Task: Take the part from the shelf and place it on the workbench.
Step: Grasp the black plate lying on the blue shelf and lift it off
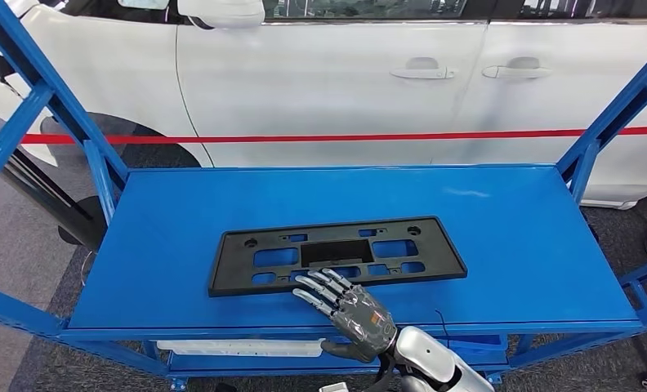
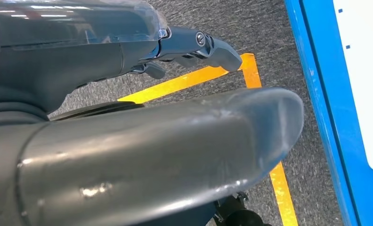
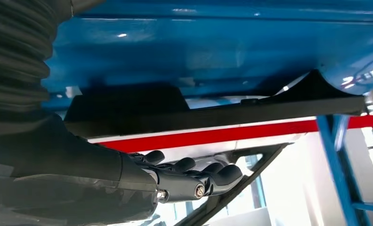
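A flat black plastic part (image 1: 336, 253) with several rectangular cut-outs lies flat in the middle of the blue shelf (image 1: 508, 237). My right hand (image 1: 349, 314) reaches in over the shelf's front edge, fingers stretched out and spread, their tips at the part's near edge. It holds nothing. In the right wrist view the part (image 3: 213, 115) is a dark bar against the blue surface, with my right hand (image 3: 175, 176) extended just short of it. My left hand (image 2: 128, 117) hangs beside the shelf over grey carpet, fingers (image 2: 198, 44) loosely extended and empty.
Blue uprights (image 1: 26, 106) (image 1: 614, 122) frame both ends of the shelf. A white car (image 1: 345, 82) stands close behind it, past a red barrier line (image 1: 385, 136). A white object (image 1: 238, 347) lies on the lower shelf. Yellow floor tape (image 2: 184, 80) marks the carpet.
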